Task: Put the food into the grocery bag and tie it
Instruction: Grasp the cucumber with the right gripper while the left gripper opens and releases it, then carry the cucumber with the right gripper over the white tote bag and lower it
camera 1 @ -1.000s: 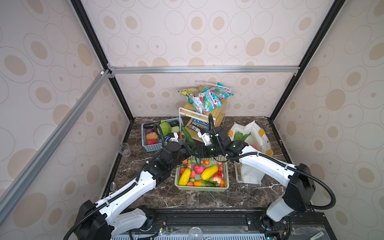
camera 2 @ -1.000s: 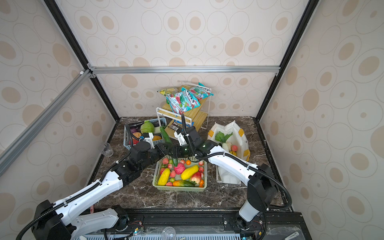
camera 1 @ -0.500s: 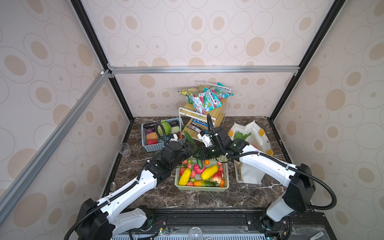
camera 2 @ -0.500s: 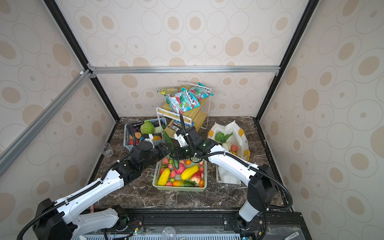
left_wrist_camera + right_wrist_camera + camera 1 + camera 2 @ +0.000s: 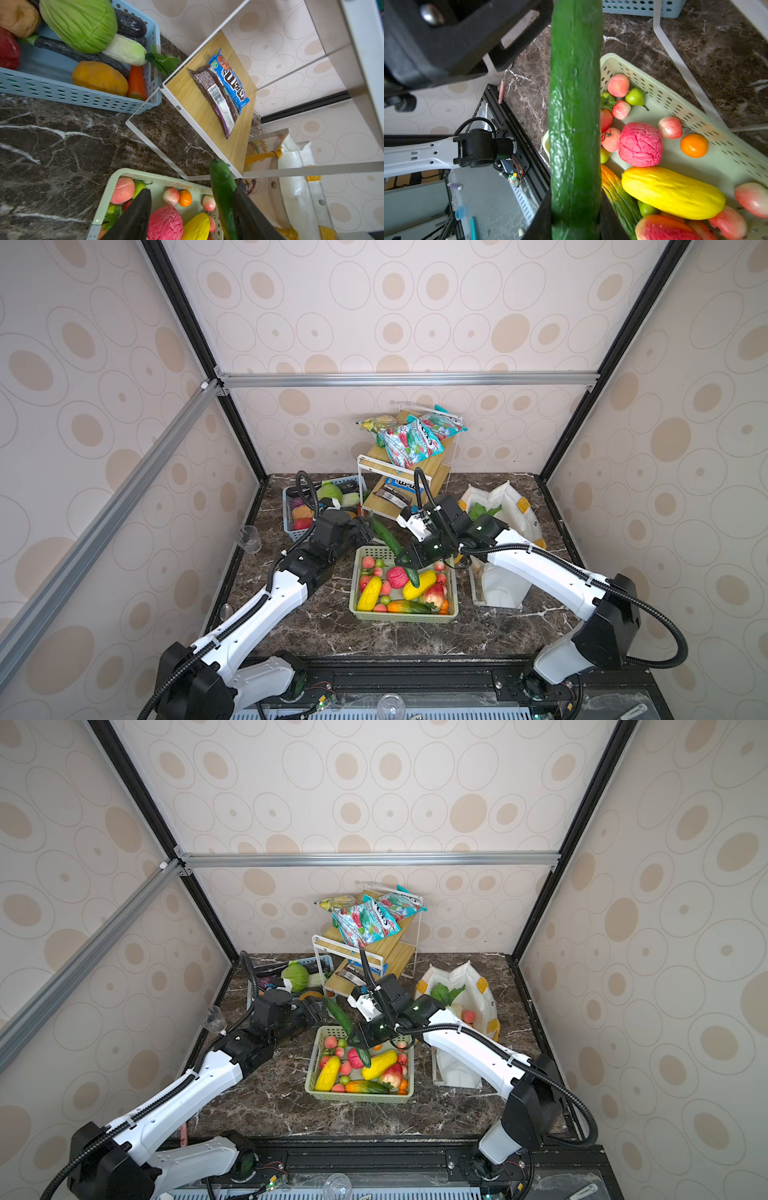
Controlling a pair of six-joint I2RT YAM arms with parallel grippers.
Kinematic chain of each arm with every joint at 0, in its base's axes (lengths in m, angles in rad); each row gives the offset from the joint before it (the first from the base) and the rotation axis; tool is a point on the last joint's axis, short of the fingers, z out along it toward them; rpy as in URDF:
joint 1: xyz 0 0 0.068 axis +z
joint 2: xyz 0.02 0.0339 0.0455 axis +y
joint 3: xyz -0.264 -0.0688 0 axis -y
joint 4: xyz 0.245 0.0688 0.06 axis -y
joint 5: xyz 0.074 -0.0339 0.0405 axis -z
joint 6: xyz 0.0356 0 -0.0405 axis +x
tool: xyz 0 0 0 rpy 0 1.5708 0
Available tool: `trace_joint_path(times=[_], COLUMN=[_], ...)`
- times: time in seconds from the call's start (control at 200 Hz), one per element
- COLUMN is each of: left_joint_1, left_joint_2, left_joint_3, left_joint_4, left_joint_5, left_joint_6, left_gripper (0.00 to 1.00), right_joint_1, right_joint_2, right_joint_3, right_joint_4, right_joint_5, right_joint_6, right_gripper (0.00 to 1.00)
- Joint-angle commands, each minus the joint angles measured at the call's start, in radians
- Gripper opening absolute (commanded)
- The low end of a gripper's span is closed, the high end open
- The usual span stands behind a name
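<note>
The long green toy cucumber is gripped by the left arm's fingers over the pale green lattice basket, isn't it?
Not the left. The long green toy cucumber is gripped by the right arm's fingers over the pale green lattice basket; the right wrist view shows it clamped between them.

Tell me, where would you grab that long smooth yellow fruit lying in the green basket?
Probably across the middle of the yellow fruit, coming straight down from above and closing on its narrow width. It lies flat and long in the green basket, whose walls and neighbouring fruit block a sideways approach; its top is bare.
</note>
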Motion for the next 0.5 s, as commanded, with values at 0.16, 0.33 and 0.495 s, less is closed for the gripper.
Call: trace_joint_path(times=[0.16, 0.33, 0.495], left_joint_1=[0.072, 0.097, 0.120], left_joint_2=[0.001, 0.012, 0.023], left_joint_3=[0.018, 0.012, -0.009], left_joint_4=[-0.052, -0.049, -0.035], left_joint_5=[0.021, 0.028, 0.037], left_joint_6=[0.050, 0.054, 0.052], left_gripper=[0.63, 0.63, 0.63], right_joint_1=[-0.045, -0.065, -0.075], right_joint_2=[-0.085, -0.114, -0.145], right_joint_3=[-0.047, -0.074, -0.089], right_joint_4=[-0.027, -0.033, -0.033], right_joint_5=[-0.077, -0.112, -0.133], right_joint_6=[-0.098, -0.130, -0.153], right_gripper=[0.23, 0.23, 0.23])
